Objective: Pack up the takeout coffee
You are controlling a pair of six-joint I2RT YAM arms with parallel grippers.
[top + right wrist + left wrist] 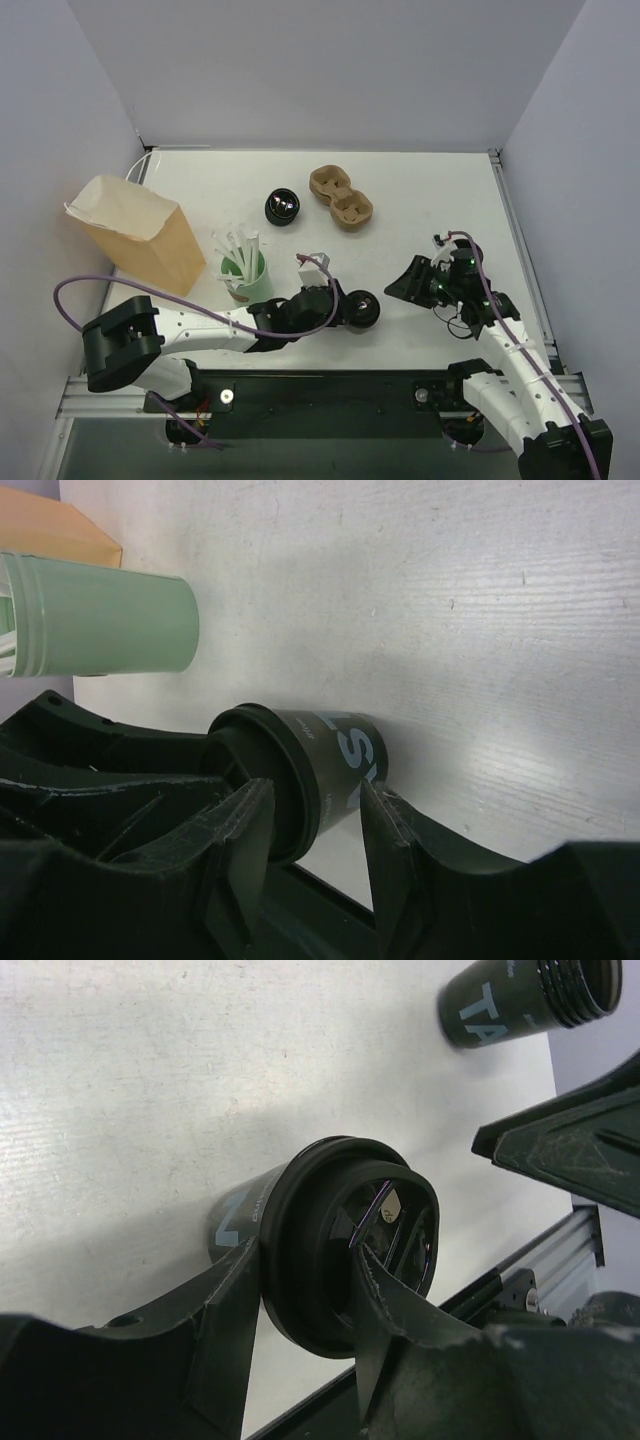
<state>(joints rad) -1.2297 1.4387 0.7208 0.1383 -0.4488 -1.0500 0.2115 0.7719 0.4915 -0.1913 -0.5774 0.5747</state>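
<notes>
Left gripper (308, 1260) is closed on the takeout coffee (365, 310), low in the middle of the top view. Right gripper (315, 792) is open close by. Nothing seems packed yet; the paper bag (140, 235) is left to be filled.

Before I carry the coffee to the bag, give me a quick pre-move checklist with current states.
1. Left jaws closed on coffee: ok, a finger on each side at the lid.
2. Lid on: ok.
3. Right jaws off coffee: cannot tell; they are open, tips very near it.
4. Bag upright, mouth open: ok.
5. Straight path to bag free: not ok, green cup with straws stands between.
6. Coffee lifted off table: cannot tell.
</notes>
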